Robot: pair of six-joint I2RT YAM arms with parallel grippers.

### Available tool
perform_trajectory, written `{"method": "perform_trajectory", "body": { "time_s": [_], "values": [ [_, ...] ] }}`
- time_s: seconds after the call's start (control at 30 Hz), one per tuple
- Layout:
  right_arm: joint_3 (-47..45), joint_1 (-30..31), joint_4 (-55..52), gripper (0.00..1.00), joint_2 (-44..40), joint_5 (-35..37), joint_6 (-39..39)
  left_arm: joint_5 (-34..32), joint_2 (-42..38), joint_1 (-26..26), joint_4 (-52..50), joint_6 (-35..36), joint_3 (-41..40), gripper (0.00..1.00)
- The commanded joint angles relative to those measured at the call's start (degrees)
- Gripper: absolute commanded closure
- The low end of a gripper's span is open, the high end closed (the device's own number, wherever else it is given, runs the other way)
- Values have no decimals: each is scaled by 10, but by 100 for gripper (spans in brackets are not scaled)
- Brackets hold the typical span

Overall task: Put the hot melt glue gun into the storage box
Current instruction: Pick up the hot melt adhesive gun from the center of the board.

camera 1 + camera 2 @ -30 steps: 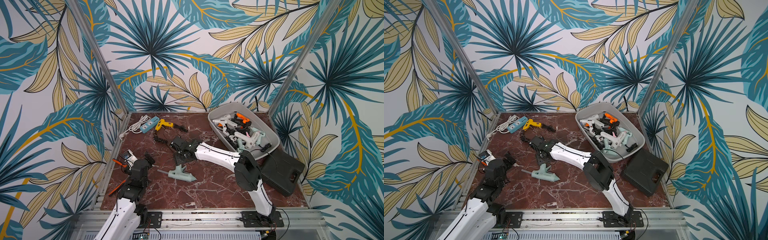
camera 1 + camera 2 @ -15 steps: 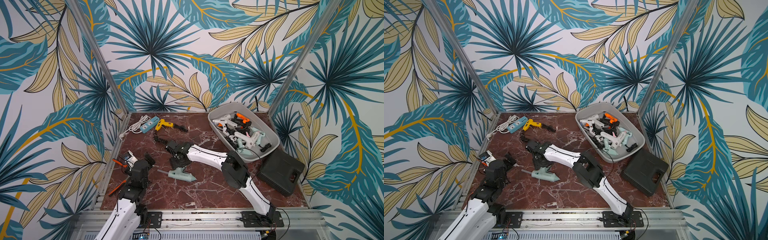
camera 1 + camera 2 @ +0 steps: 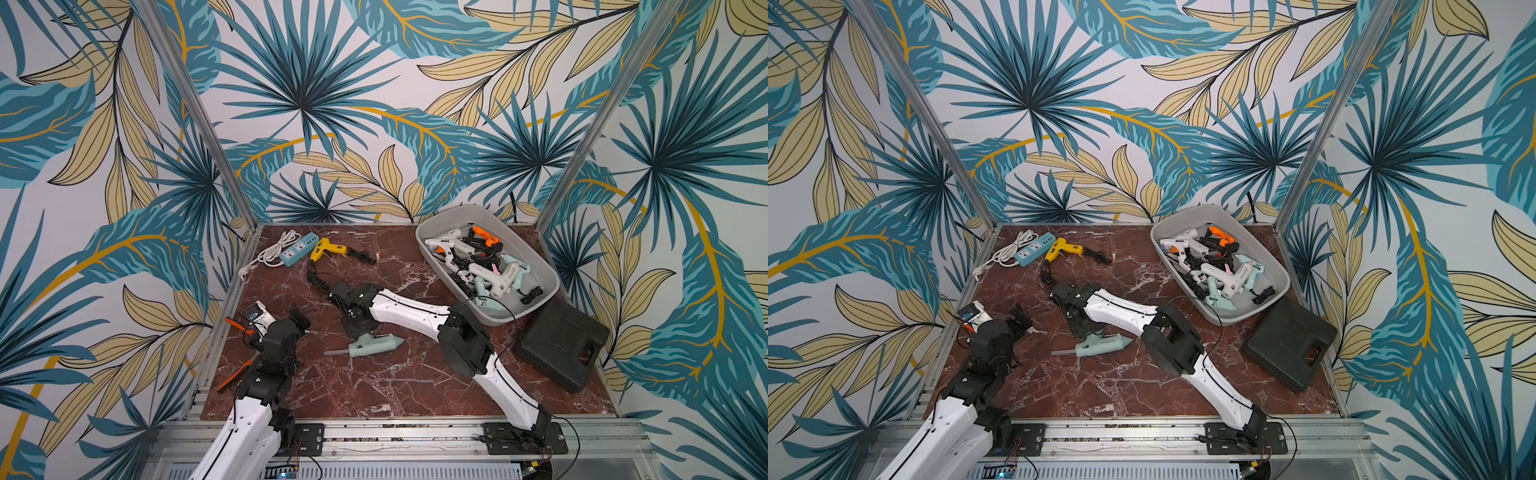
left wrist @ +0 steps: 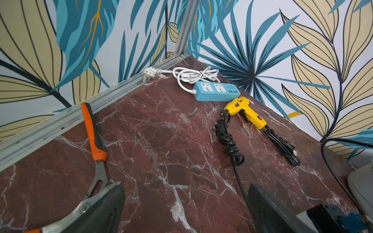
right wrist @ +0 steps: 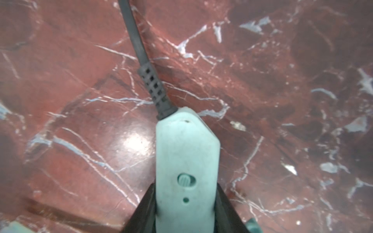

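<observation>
Already several guns point(image 3: 490, 274) fill the storage box point(image 3: 496, 316); our right gripper point(image 5: 184, 189) seemingly clamps the mint glue gun point(image 5: 185, 151) on the table point(image 3: 374, 386); lifting and boxing remain; our left gripper point(image 4: 185, 187) gapes empty.

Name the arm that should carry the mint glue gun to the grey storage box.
Right. The right gripper clasps the mint glue gun by its handle, nearer the storage box; the left gripper is open, empty, beside the pliers.
</observation>
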Motion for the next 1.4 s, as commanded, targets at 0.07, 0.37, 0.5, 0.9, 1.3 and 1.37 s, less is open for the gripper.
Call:
{"method": "perform_trajectory", "body": {
  "time_s": [0.07, 0.37, 0.5, 0.9, 1.3, 1.37],
  "values": [
    [-2, -6, -33, 77, 0, 43, -21, -1, -7, 6, 7, 3, -3, 0],
    [-5, -8, -31, 100, -75, 81, -107, -7, -6, 6, 6, 9, -1, 0],
    [-5, -15, -32, 100, -120, 83, -141, -6, -8, 6, 1, 12, 3, 0],
    [23, -93, -33, 100, -240, 13, -195, -7, -33, 6, -15, 10, 3, 0],
    [161, -230, -33, 100, -285, -13, -220, 4, -45, 6, -9, 5, -8, 0],
    [195, -258, -31, 100, -276, 0, -221, 5, -46, 6, -10, 5, -8, 0]
  ]
}}
